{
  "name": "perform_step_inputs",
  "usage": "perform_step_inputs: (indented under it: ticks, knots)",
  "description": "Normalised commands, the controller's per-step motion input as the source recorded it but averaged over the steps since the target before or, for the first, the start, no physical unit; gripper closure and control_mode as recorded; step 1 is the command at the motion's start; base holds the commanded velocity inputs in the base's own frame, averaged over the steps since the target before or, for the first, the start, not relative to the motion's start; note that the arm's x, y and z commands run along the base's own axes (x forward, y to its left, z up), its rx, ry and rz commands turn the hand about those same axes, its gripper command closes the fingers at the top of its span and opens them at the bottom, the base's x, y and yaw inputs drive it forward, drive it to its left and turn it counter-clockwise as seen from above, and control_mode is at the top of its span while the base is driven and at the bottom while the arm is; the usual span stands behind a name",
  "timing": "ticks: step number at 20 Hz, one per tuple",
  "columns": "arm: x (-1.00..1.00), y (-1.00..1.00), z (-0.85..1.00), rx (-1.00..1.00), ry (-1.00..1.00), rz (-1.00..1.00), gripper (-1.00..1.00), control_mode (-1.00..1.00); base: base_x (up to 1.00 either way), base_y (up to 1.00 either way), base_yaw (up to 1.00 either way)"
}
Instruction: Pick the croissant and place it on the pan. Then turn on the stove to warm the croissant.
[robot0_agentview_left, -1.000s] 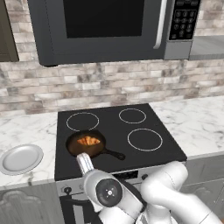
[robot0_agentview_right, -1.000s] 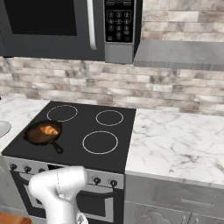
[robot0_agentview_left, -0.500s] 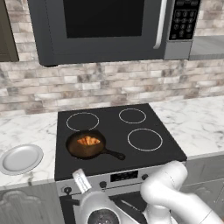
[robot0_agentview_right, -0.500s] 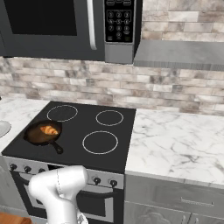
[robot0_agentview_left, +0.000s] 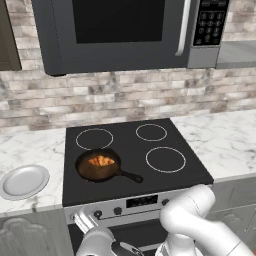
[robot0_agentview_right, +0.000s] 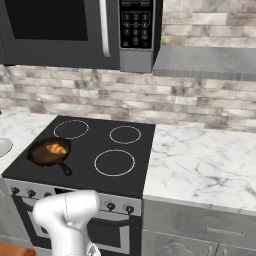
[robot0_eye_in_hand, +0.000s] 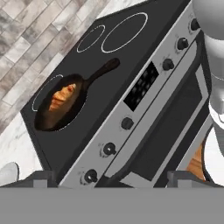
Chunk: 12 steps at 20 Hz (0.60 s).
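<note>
Your end effector (robot0_eye_in_hand: 107, 177) stands wide open and empty: in the hand view its two dark fingertips (robot0_eye_in_hand: 43, 177) rise far apart at the bottom, with nothing between them and nothing touching them. It sits low in front of the stove (robot0_agentview_left: 135, 150), looking along the silver front panel with its row of small dark knobs (robot0_eye_in_hand: 127, 123).

You'll find the croissant (robot0_agentview_left: 101, 161) lying inside the pan (robot0_agentview_left: 97, 166), toward the pan's 12 o'clock side in the left base view. The pan rests on the stove's black glass at about 8 o'clock of the cooktop, covering the near-left burner, with its short handle (robot0_agentview_left: 131, 176) pointing toward 4 o'clock. In the right base view the same pan (robot0_agentview_right: 48, 152) sits at the cooktop's near-left corner.

A pale round plate (robot0_agentview_left: 23, 181) lies on the marble tabletop (robot0_agentview_left: 227, 140) at 9 o'clock of the pan, just beside the stove's edge. A dark microwave (robot0_agentview_left: 125, 30) hangs above the stove.
</note>
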Motion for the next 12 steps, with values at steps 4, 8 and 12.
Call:
perform_step_inputs:
  ticks: [4, 8, 12]
  knots:
    - [0.31, 0.0, -0.55, -0.15, 0.0, 0.0, -1.0, -1.0, 0.0, 0.0, 0.0]
    - [0.31, 0.05, -0.46, -0.14, 0.0, 0.0, -1.0, -1.0, 0.0, 0.0, 0.0]
    - [0.06, 0.07, -0.32, -0.08, -0.05, 0.0, -1.0, -1.0, 0.0, 0.0, 0.0]
